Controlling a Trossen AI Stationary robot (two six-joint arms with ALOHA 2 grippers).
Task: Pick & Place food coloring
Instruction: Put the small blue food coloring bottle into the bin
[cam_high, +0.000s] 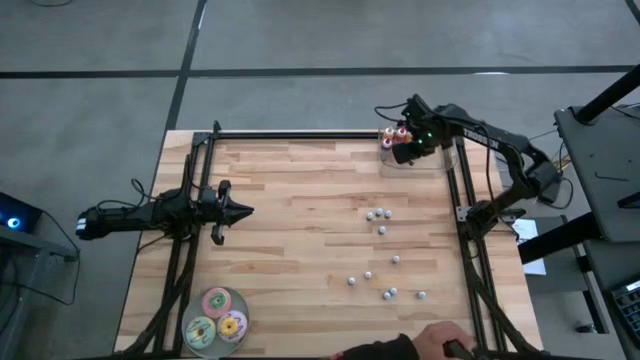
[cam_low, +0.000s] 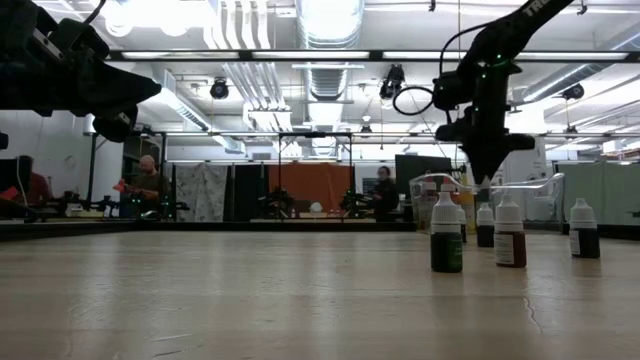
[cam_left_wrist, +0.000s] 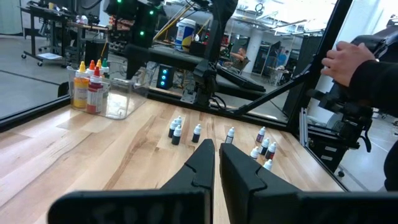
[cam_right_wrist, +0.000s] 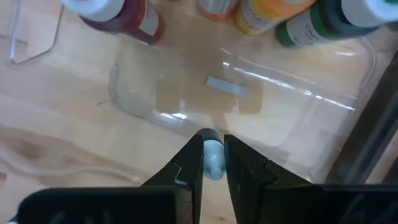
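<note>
Several tiny food coloring bottles (cam_high: 382, 230) with pale caps stand upright, scattered on the right half of the wooden table (cam_high: 300, 200); the low view shows some of them (cam_low: 446, 235). My right gripper (cam_right_wrist: 213, 163) hangs pointing down over a clear plastic container (cam_right_wrist: 249, 93) at the far right corner, shut on one small bottle (cam_right_wrist: 212, 154). My left gripper (cam_left_wrist: 216, 163) waits at the table's left, level, with its fingers shut on nothing. My right gripper pinches the small bottle between its two fingers, which come from above and point down. The bottle's pale cap end (cam_right_wrist: 213, 149) shows between the fingertips, with part of the dark body beyond it. The bottle is lifted clear, above the container's near wall.
Larger red (cam_right_wrist: 124, 15), orange (cam_right_wrist: 267, 12) and green (cam_right_wrist: 317, 25) bottles stand in the container's far part. Three flat round discs (cam_high: 217, 320) lie at the near left corner. A person's hand (cam_high: 440, 340) rests at the near edge. Black frame rails (cam_high: 465, 200) border the table.
</note>
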